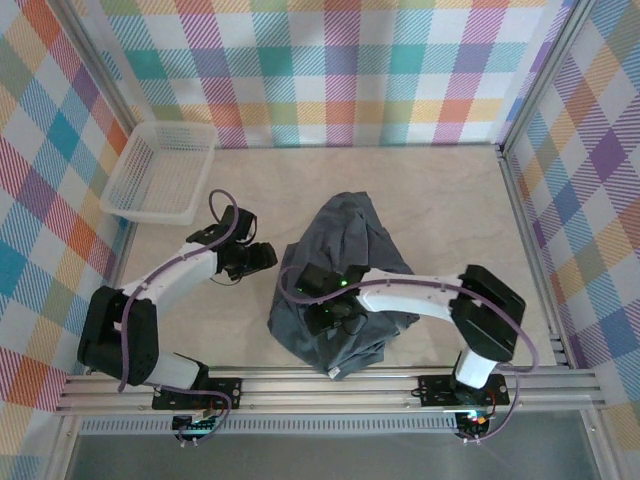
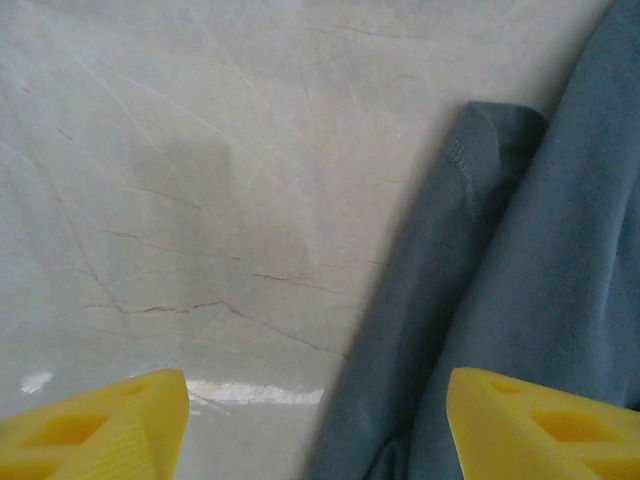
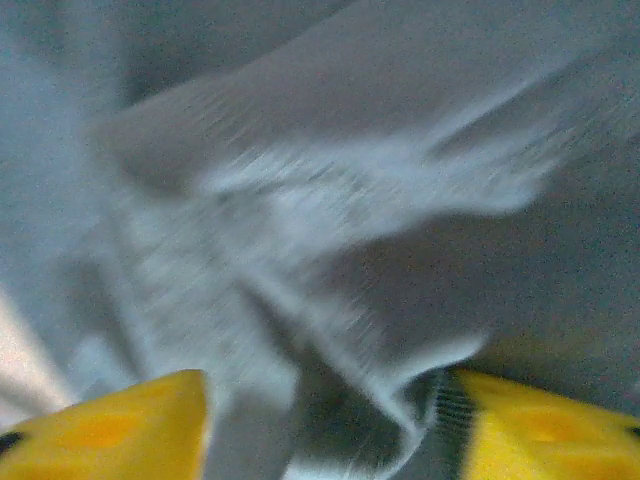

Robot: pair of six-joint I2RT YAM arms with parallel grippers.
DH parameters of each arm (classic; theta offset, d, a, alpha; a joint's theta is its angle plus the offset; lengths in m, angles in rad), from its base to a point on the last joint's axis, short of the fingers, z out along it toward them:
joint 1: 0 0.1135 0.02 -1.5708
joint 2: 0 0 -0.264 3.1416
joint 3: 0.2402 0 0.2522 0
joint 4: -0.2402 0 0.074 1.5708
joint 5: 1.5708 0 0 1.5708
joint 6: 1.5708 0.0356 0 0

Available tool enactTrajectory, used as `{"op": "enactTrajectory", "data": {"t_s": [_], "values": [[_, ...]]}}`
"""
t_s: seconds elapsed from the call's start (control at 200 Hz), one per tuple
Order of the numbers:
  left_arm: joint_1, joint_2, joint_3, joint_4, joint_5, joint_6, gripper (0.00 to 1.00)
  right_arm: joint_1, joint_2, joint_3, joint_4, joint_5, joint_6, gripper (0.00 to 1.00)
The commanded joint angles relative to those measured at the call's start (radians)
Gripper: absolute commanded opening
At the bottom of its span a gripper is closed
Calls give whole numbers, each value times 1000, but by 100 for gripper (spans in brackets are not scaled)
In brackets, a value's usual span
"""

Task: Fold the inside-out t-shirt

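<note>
Plaid walls are seen around a pale marbled table (image 1: 440, 200), where the inside-out t-shirt (image 1: 350, 235) is heaped mid-table toward the near edge. The left gripper (image 2: 318, 425) is spread wide at its edge, nothing held. Cloth is bunched between the right gripper (image 3: 325, 425) fingers, but it's way too blurry for an actual pinch to be confirmed.

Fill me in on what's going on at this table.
Two robot arms are working on a slate blue-grey t-shirt, which lies bunched in a wrinkled heap mid-table, not yet folded. The right gripper is down on the shirt's near part with cloth between its fingers; the blur hides whether it grips. The left gripper is open beside the shirt's left edge. A white basket sits far left.
</note>
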Motion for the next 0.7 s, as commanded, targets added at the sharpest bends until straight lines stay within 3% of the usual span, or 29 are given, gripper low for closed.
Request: {"op": "enactTrajectory", "data": {"t_s": [0.0,0.085,0.35,0.495,0.61,0.695], "values": [[1,9,21,25,10,-20,68,-4,-11,47,-35,198,25,22],[1,12,15,23,2,-21,67,-4,-92,-2,-28,202,14,0],[-25,119,57,46,68,-16,62,-28,-419,-158,-43,240,30,0],[-63,223,124,55,52,-16,59,-101,-594,-230,-78,326,169,0],[-87,309,163,59,61,-11,56,-173,-735,-284,-31,331,190,0],[-106,357,180,47,44,-21,47,-215,-794,-282,-38,336,189,0]]}}
